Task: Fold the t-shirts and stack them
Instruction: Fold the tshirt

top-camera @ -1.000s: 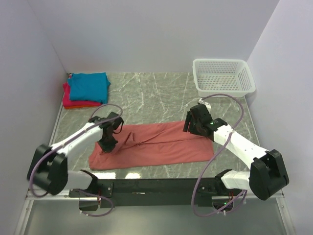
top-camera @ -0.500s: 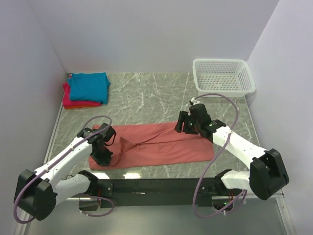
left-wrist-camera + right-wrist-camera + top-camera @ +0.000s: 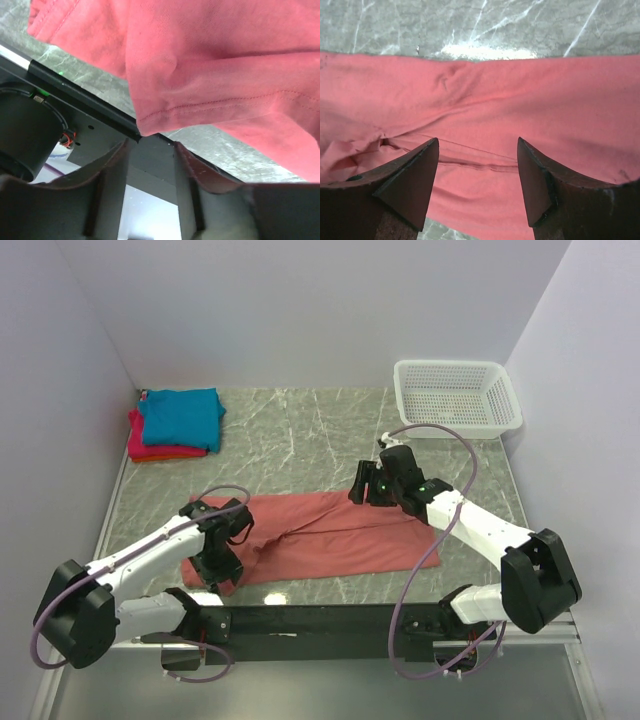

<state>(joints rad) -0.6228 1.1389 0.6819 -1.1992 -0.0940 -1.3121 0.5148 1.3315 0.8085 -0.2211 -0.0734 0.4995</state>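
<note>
The salmon-red t-shirt lies flat as a long band across the middle of the marble table. My left gripper is open at the shirt's near left edge. In the left wrist view the hem sits just ahead of my open left gripper, with nothing between the jaws. My right gripper hovers open over the shirt's far edge. In the right wrist view it is spread above the cloth and a seam. The teal-blue t-shirt lies folded on the magenta-pink one at the back left.
A white mesh basket stands at the back right corner. The black base rail runs along the near table edge, close under the left gripper, and it shows in the left wrist view. Walls close in the left, back and right sides.
My left gripper has moved toward the near edge of the shirt's left end. My right gripper has moved left along the shirt's far edge. The shirt lies slightly flatter.
</note>
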